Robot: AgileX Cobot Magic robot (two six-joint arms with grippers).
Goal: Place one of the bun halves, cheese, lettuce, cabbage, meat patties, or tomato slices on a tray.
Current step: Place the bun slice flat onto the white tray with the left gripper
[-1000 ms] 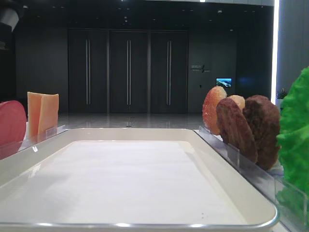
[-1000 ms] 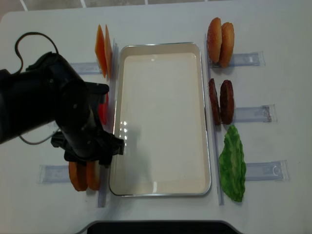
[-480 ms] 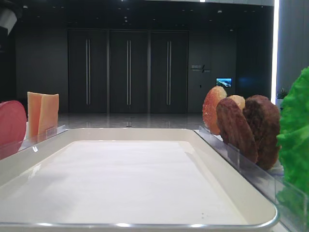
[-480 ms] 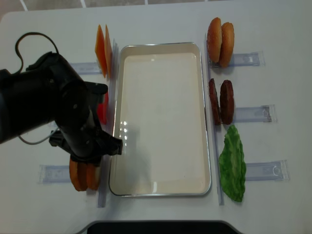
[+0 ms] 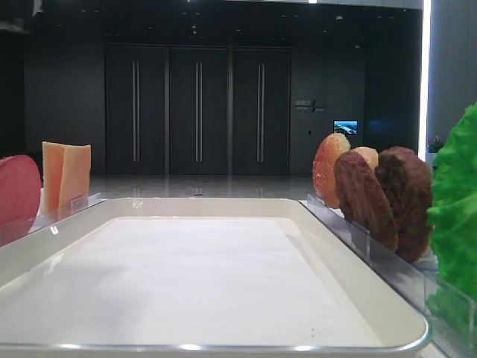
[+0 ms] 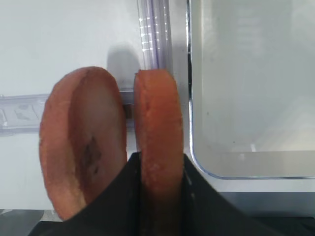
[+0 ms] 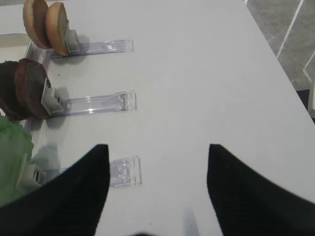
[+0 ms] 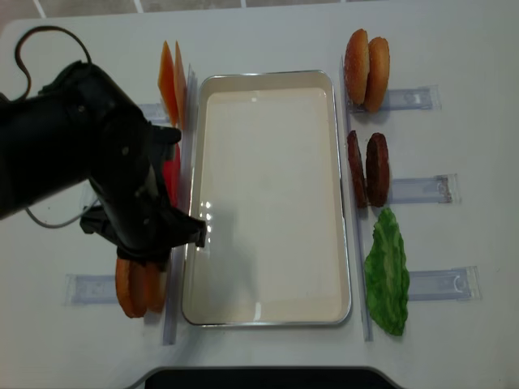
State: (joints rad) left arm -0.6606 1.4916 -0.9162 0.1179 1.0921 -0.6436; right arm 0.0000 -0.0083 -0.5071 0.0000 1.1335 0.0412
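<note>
Now gripped, not yet moved.
Beside the tray's [image 8: 268, 81] near-left corner, the left gripper [image 6: 158, 169] clamps one of the bun halves [image 6: 158, 128] upright in its rack [image 6: 153, 44]; right gripper [image 7: 157, 189] gapes; tray bare, lift and placement remain.

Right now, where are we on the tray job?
Done: the left end effector has shut on the bun half nearer the tray, standing in its clear rack. In hand: that bun half, not lifted. Left: carry it over the rim and set it down; the tray holds no food.
</note>
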